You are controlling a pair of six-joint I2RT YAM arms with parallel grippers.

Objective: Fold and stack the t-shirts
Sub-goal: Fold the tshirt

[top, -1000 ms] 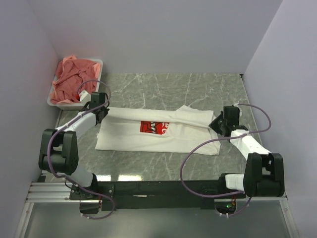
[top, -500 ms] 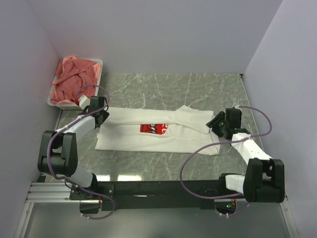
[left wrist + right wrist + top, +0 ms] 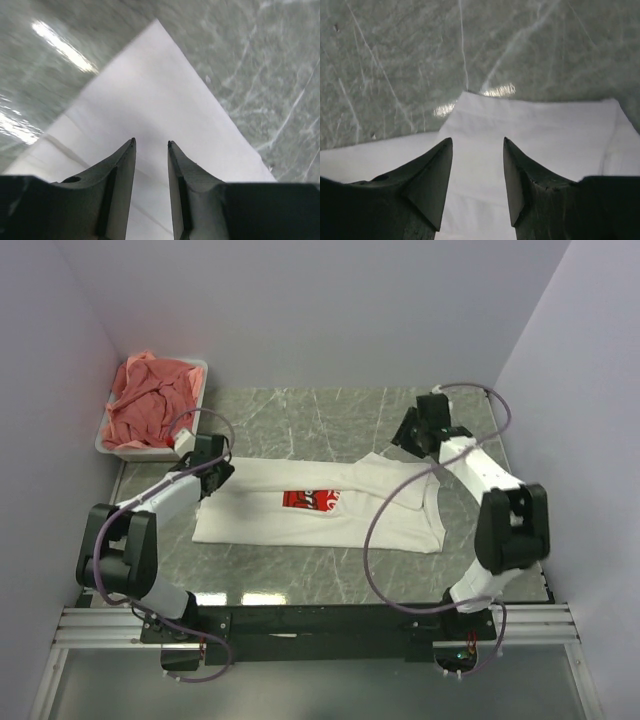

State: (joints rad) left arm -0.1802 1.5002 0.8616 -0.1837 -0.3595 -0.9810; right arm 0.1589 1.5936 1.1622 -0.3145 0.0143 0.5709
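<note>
While the white t-shirt [image 3: 290, 523] lies with its far side folded over across the middle of the marble table [image 3: 300, 420], red print [image 3: 312, 498] up at the chest, one arm is at each end of it. The left gripper [image 3: 218, 472] is at the shirt's far left corner. In the left wrist view, the left gripper [image 3: 150, 143] has its fingers [image 3: 122, 167] only narrowly apart, with nothing between them and white cloth [image 3: 150, 100] below. The cloth narrows to a corner ahead, with bare marble on both sides. I cannot tell whether the tips touch the cloth.

The right gripper [image 3: 408, 432] is by the shirt's far right edge, near the raised bump of cloth. In the right wrist view, the right gripper [image 3: 476, 142] has a wider gap and holds nothing. White cloth [image 3: 535, 125] lies under and just ahead of it, then marble.

The pink t-shirts [image 3: 150, 405] are bunched in a heap in the white tub [image 3: 112, 446] at the far left corner, apart from both grippers.
</note>
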